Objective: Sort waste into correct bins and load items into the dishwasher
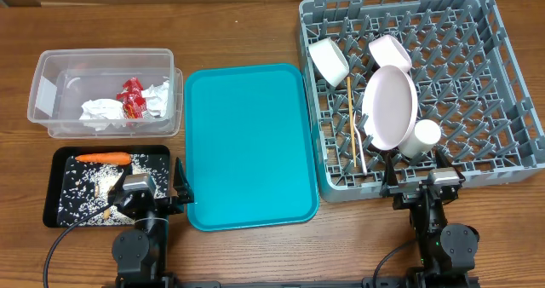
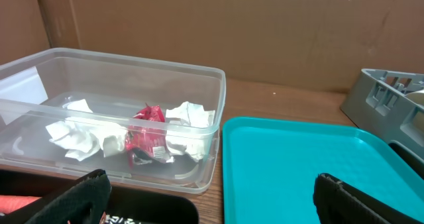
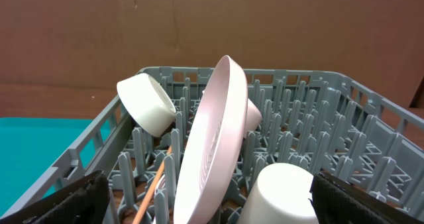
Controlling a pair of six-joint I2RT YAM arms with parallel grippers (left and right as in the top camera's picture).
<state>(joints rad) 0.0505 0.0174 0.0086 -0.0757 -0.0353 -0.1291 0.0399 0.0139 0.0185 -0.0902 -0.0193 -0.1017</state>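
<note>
Cup (image 3: 281, 196) base off-frame, R wrist view

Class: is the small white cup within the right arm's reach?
Probably yes: the open right tool faces the small white cup across the grey plastic rack's low wall; nothing else intervenes.

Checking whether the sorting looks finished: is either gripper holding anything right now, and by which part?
Nothing is held: the left gripper and the right gripper both stand open, with nothing between their fingers.
</note>
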